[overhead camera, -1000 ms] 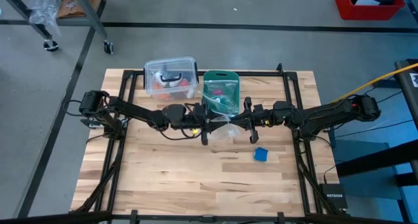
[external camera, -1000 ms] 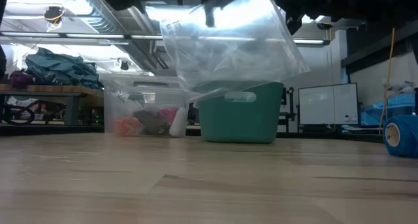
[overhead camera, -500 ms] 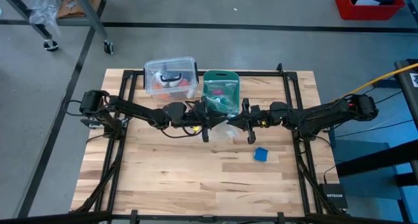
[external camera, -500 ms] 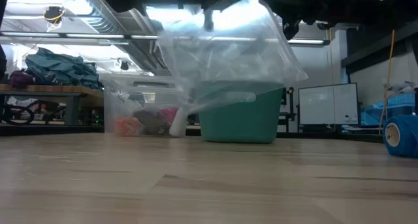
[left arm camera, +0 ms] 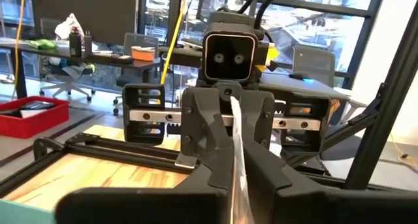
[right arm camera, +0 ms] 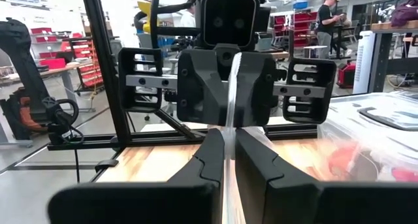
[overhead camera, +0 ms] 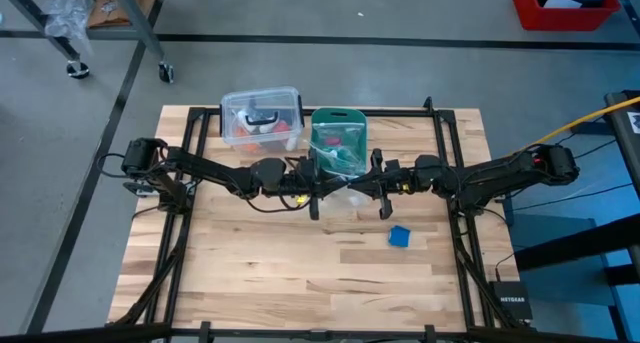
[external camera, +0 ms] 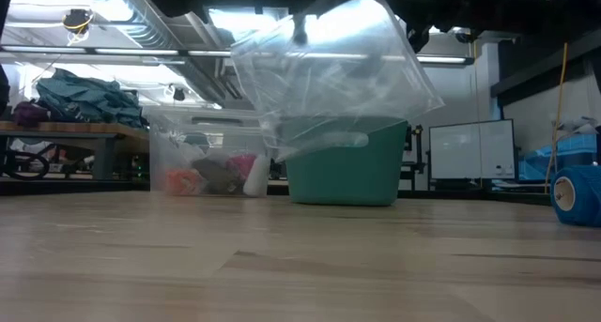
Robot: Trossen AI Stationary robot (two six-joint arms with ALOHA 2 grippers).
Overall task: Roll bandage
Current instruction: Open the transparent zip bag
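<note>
1. The left gripper (overhead camera: 316, 191) and the right gripper (overhead camera: 362, 190) meet above the middle of the bench (overhead camera: 250, 273), both arms stretched level toward each other from the left and right edges.
2. Between them hangs a clear plastic bag (external camera: 329, 73), held above the bench top, in front of the teal basket (external camera: 343, 167).
3. The left gripper's fingers (left arm camera: 202, 162) are pressed together on the bag's thin edge.
4. The right gripper's fingers (right arm camera: 212, 155) are also closed on this bag edge, facing the other gripper.
5. The bandage (overhead camera: 399, 236), a small blue roll, lies alone on the bench, toward the right edge, nearer the front than the grippers and apart from them.
6. A clear box (overhead camera: 262, 118) stands at the far edge beside the basket.
</note>
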